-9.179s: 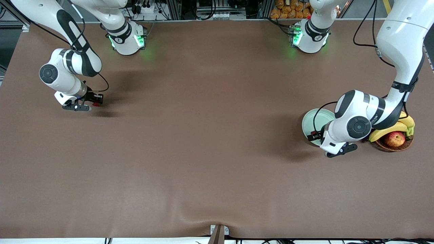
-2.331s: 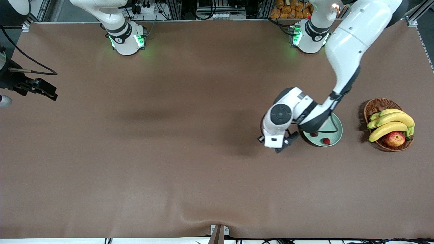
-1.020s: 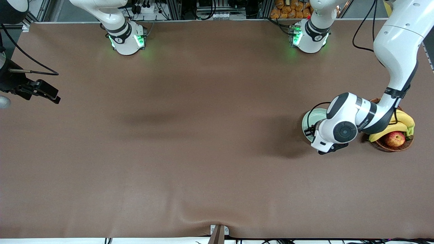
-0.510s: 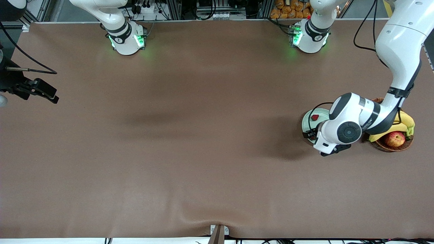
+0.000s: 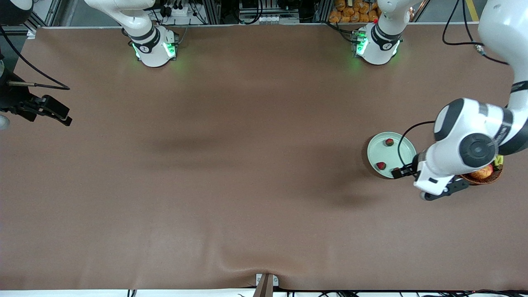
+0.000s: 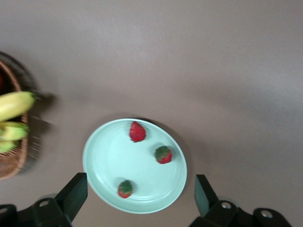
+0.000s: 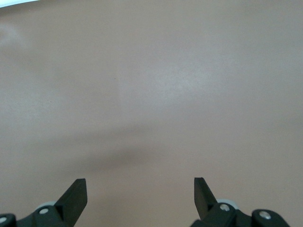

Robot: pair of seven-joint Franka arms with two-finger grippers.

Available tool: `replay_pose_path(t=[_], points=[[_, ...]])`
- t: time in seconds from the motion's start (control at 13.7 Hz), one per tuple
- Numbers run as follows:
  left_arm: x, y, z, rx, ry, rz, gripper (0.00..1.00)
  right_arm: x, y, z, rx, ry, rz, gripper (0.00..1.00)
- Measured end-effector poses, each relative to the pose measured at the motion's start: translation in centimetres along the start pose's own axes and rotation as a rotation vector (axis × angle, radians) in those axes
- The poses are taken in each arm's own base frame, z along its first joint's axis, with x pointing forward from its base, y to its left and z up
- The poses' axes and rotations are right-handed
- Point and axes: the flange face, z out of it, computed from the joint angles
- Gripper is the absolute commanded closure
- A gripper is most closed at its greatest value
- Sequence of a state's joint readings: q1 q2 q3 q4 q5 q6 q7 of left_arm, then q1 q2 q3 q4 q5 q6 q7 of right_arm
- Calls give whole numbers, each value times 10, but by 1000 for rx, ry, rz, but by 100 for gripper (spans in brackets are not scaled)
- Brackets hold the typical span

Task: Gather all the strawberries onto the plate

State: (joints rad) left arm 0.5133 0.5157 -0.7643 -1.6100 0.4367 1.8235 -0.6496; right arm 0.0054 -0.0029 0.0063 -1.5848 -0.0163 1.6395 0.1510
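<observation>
The plate (image 5: 391, 155) is seen on the counter (image 5: 247, 165) toward the left arm's end, just beside the wicker basket (image 5: 482, 176), which is mostly covered by the left arm in the front view. All three strawberries are lying in the plate, apart from each other. In the front view, one strawberry (image 5: 389, 142) is found at about 12 o'clock of the plate, a second strawberry (image 5: 381, 166) at about 7 o'clock, and a third strawberry (image 5: 397, 169) near the rim at about 5 o'clock, partly hidden by the claw.

The left claw (image 6: 137, 189) is held in the air over the plate's edge, on the basket side. Its fingers (image 6: 71, 196) are spread wide and nothing is between them. Bananas (image 6: 14, 118) are visible in the basket in the left wrist view.

The right claw (image 7: 139, 191) is waiting above the bare counter at the right arm's end. It is also opened wide, and nothing is gripped.
</observation>
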Motion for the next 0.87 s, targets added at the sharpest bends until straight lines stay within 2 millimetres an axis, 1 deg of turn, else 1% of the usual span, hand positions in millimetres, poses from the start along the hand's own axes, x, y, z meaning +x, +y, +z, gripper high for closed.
replay_pose_path(t=[0.15,0.29,0.36,0.44,0.51,0.73,0.87], points=[[-8,-15,-47,-37,0,18,0,0,0,0,0,-1,0,0],[-24,-28,-100,-14,-1,21,0,0,0,0,0,-2,0,0],[-32,-31,-124,-5,3,27,0,0,0,0,0,-2,0,0],[-39,-30,-143,-2,11,32,0,0,0,0,0,-2,0,0],[-45,-27,-156,-2,19,40,0,0,0,0,0,-2,0,0],[-55,-19,-176,-13,50,73,0,0,0,0,0,-2,0,0],[-68,-20,-200,-33,81,101,0,0,0,0,0,-1,0,0]])
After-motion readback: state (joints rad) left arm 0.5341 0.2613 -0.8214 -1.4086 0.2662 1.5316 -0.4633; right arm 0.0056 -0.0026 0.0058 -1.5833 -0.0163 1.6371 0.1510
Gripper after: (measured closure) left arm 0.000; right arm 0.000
